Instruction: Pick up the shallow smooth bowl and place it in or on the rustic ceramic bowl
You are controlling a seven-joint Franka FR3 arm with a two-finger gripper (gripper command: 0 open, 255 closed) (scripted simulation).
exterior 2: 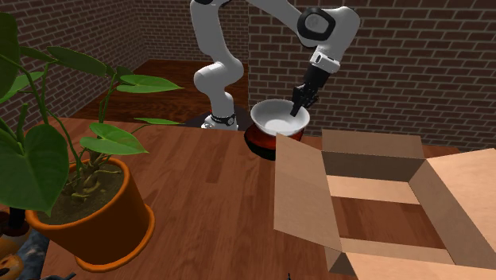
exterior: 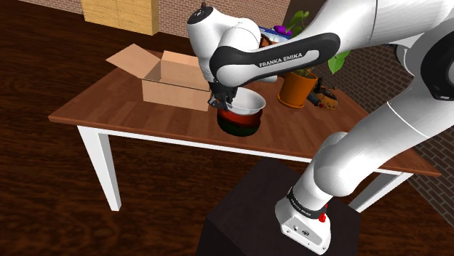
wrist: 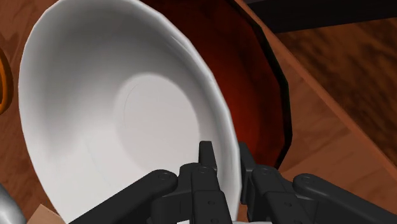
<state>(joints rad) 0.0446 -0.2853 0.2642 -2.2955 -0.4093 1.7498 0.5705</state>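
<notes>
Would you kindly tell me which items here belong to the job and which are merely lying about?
Job: white bowl, clasped by the end effector; dark red bowl beneath it.
Lying about: open cardboard box; potted plant.

An open cardboard box (exterior: 174,91) sits on the wooden table (exterior: 102,105); an orange-potted plant (exterior: 297,87) stands apart from it.

A smooth white bowl (wrist: 127,108) has its rim clasped between the two black fingers of the gripper (wrist: 227,156). It overlaps a dark red bowl (wrist: 245,83) with a black rim, which stands near an edge of the brown wooden bench (wrist: 305,153).
</notes>
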